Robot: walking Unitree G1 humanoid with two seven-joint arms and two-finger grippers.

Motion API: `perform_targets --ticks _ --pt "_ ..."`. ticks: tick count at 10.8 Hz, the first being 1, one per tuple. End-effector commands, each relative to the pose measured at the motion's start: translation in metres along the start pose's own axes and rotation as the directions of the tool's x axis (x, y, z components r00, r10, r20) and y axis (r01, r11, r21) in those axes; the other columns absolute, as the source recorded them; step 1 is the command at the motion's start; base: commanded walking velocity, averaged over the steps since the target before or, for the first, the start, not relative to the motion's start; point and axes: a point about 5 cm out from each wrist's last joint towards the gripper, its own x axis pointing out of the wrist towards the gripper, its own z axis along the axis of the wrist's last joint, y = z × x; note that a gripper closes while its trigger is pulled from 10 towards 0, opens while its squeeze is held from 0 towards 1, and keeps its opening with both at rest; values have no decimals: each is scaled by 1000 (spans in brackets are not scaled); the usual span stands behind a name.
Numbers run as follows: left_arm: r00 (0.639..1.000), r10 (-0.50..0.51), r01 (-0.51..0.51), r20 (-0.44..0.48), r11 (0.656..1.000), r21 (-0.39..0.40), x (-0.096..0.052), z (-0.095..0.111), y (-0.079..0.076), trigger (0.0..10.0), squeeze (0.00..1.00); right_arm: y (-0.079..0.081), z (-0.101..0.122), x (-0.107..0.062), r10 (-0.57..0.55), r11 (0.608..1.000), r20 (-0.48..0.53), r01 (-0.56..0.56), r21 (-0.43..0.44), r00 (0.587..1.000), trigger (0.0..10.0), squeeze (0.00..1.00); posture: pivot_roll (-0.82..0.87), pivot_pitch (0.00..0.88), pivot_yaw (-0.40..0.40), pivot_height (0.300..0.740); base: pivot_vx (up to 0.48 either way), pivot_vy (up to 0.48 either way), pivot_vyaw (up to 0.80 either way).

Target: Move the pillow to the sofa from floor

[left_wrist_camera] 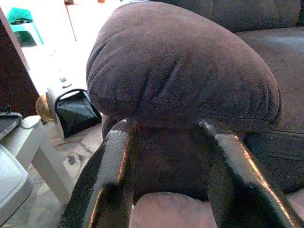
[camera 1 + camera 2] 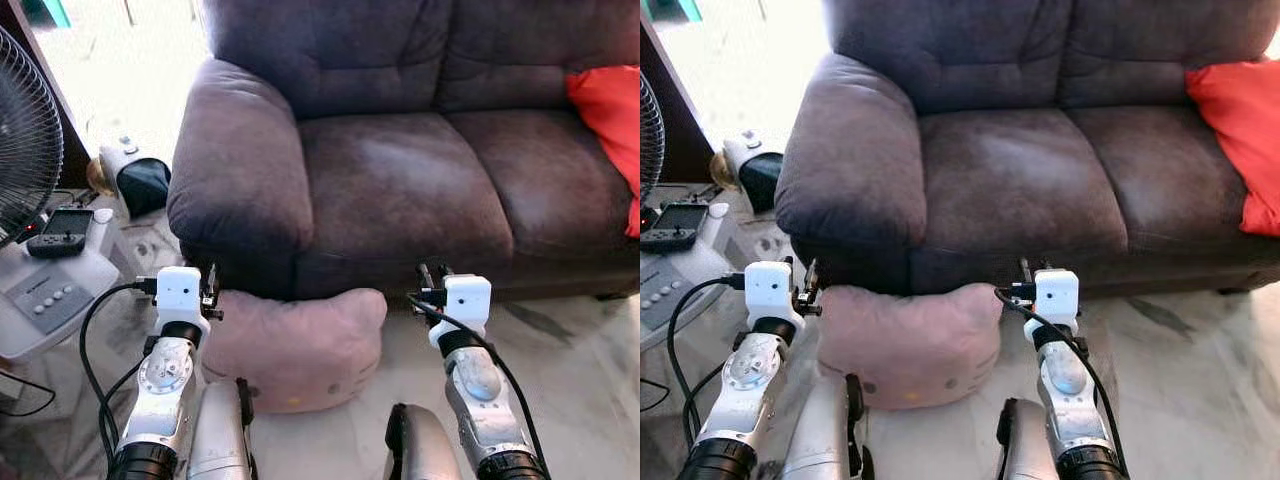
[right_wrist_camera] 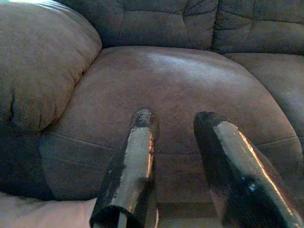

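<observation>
Marble floor point(image 2: 560, 400) carries the pillow point(image 2: 295, 345) against the sofa point(image 2: 400, 190) front, lying left-right between my open left hand point(image 2: 210, 290) and open right hand point(image 2: 432, 277), left nearer.

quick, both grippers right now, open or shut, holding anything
Left gripper: open, holding nothing, above the pink pillow.
Right gripper: open, holding nothing, facing the sofa.

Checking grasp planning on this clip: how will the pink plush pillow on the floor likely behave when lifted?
The pink plush pillow looks puffy and rounded, so probably light and squashy. With the left gripper and right gripper at its sides, it may sag in the middle. Its fuzzy fabric likely resists slipping.
</observation>
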Motion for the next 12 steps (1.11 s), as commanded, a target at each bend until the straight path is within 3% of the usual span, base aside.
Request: perform_targets --ticks 1,3,6,12 --pt "1000 -1 1 -4 1000 -3 0 0 0 10000 0 -1 1 -1 -4 1000 8 4 10 1000 10000 0 71 67 -67 558 0 0 0" --pt "1000 0 0 -4 1000 -2 0 0 -1 10000 0 0 1 0 -3 1000 6 3 2 1000 10000 0 72 70 -67 558 0 0 0" --pt "1000 1 -1 -9 1000 -2 0 -1 0 10000 0 1 -2 -1 5 1000 -8 -5 -2 1000 10000 0 71 79 -68 510 0 0 0" --pt "1000 -1 1 -11 1000 -2 0 -1 -1 10000 0 2 -3 -2 13 1000 -13 -13 -10 1000 10000 0 69 83 -68 510 0 0 0"
